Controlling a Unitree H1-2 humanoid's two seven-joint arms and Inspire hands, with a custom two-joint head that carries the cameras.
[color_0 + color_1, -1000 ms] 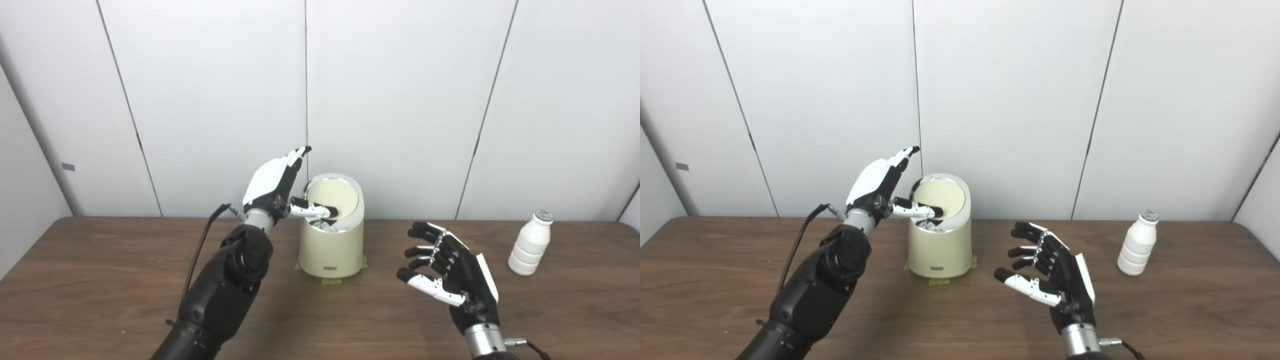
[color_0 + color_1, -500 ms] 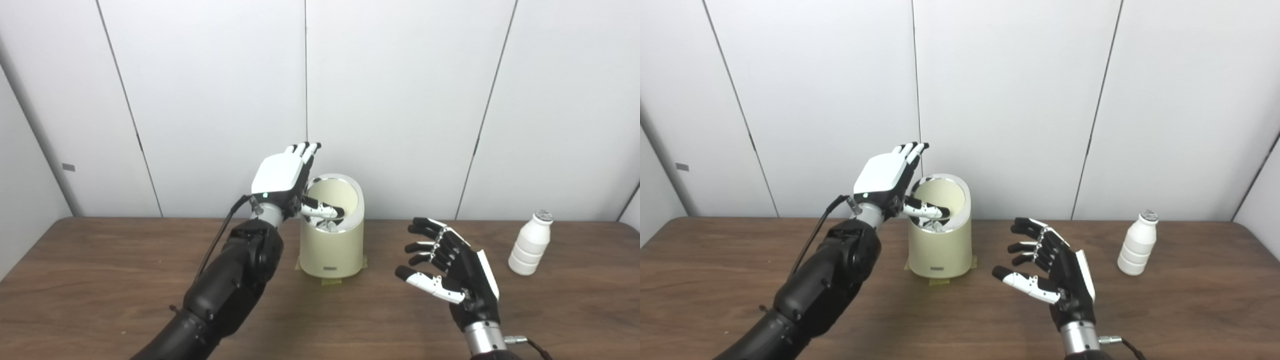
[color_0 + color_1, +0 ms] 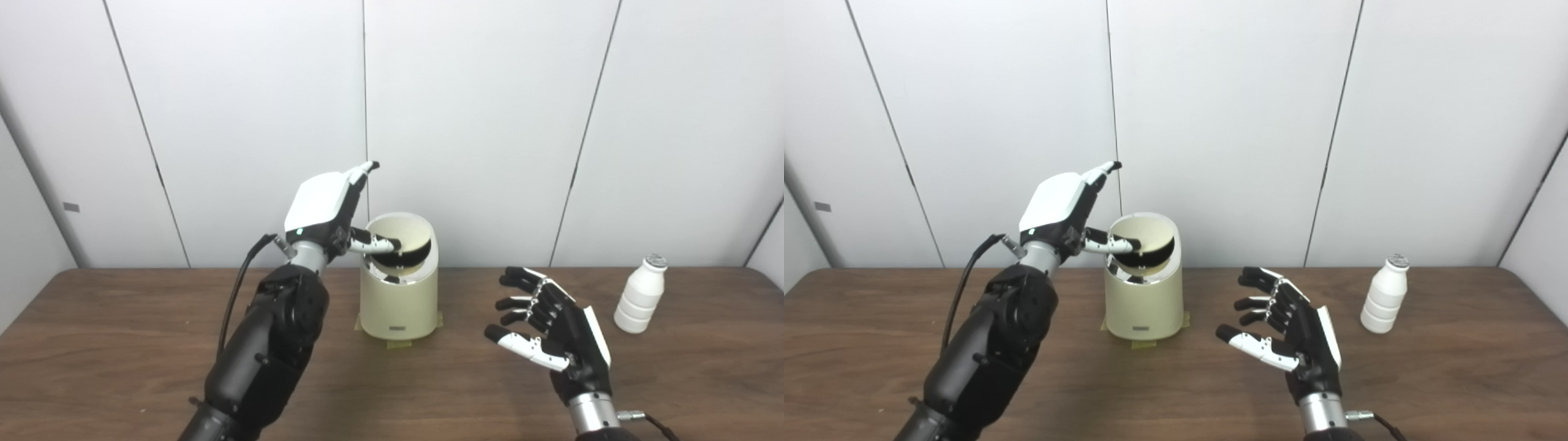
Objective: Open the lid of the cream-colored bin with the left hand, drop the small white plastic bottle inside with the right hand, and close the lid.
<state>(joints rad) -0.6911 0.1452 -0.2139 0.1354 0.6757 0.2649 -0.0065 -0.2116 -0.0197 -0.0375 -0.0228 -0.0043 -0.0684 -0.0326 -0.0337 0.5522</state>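
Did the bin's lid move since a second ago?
Yes. The lid has lifted up from the bin's rim, baring a dark gap, as the left thumb lifts it.

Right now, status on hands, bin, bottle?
Left hand at bin top, thumb on tilted lid. Right hand open, empty. Bottle upright on table, untouched.

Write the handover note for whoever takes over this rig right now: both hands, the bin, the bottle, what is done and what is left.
Left robot hand: at the top of the cream-colored bin, thumb hooked on the lid, which is tipped up with the dark opening showing. Fingers extended, holding nothing else.
Right robot hand: open and empty, palm facing the bin, above the table, between bin and bottle.
Small white plastic bottle: upright on the table, far right, untouched.
Done: lid partly open.
Left: finish opening the lid, grasp the bottle with the right hand, drop it in, close the lid.
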